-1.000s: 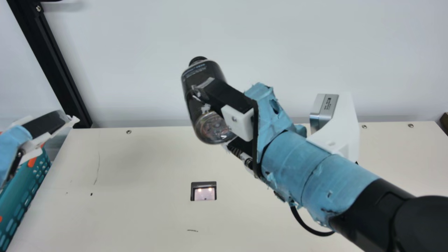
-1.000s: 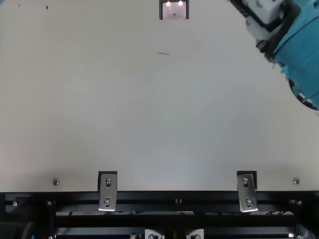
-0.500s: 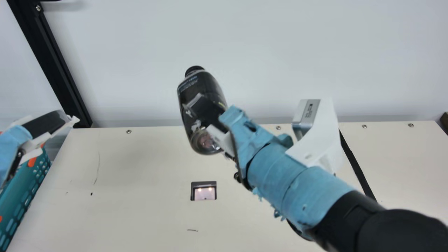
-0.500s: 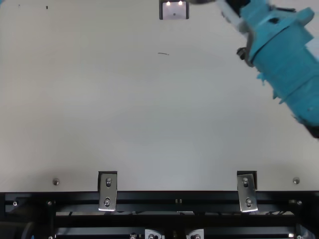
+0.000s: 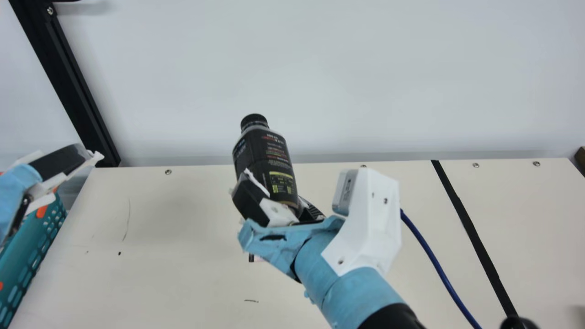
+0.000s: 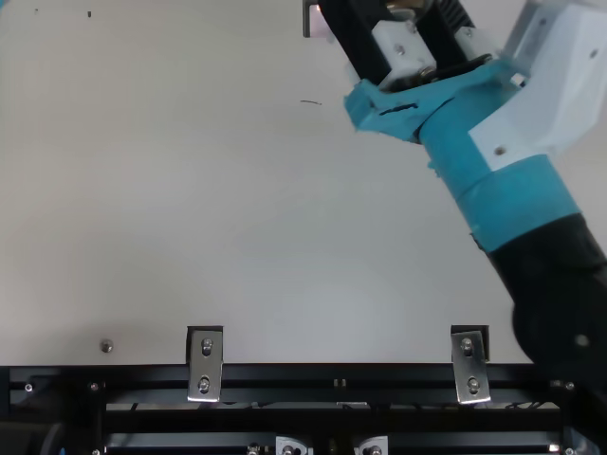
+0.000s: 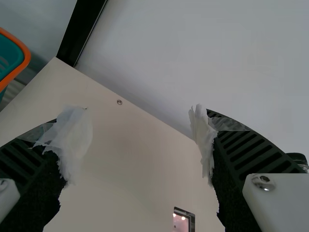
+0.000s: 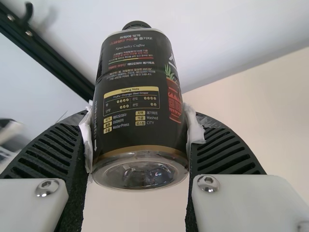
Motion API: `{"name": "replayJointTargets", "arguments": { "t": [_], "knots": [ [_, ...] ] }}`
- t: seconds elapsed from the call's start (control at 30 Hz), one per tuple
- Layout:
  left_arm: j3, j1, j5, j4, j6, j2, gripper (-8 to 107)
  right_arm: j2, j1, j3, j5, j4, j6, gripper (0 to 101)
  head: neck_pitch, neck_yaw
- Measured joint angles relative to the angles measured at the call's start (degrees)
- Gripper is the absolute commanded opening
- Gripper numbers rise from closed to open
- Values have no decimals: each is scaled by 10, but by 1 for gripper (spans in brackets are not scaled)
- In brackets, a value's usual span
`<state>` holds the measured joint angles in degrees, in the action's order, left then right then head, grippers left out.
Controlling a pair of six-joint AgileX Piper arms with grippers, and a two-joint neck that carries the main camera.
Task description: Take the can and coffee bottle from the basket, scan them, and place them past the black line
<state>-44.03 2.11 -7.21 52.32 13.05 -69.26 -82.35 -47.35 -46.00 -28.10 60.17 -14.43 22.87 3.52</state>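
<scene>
Pale wall [image 5: 365,68] behind coffee bottle [image 5: 267,167]; black label [image 8: 164,135], yellow-boxed print [image 8: 131,99].

and we see the coffee bottle [image 5: 263,153] high over the cream table [image 5: 160,274], tilted, cap end up, between the right gripper's [image 5: 275,189] fingers! over at the left edge, the left gripper [image 5: 73,164] near the teal basket [image 5: 28,253]; across on the right, we've the black line [image 5: 469,228] and, just beside it, a blue cable [image 5: 427,247]!

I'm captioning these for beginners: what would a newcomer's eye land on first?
Probably the dark coffee bottle, tilted in the right gripper near the main view's middle. Next, the black line on the table at right, then the teal basket at the left edge.
</scene>
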Motion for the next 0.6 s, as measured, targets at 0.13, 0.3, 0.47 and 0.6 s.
{"name": "replayJointTargets", "arguments": {
  "t": [0.13, 0.3, 0.47, 0.6],
  "knots": [
    [0, 0, 0, 0, 0, 0, 90, -24, -1, 7, -19, -29, -28, 0, 3, 0],
    [0, 0, 0, 0, 0, 0, 90, -56, 0, 4, -19, -60, -53, 0, 0, 0],
    [0, 0, 0, 0, 0, 0, 90, -87, 4, -5, -10, -85, -53, 0, 3, 0],
    [0, 0, 0, 0, 0, 0, 90, -112, 12, -13, -5, -104, -44, 0, 0, 0]
  ]
}}
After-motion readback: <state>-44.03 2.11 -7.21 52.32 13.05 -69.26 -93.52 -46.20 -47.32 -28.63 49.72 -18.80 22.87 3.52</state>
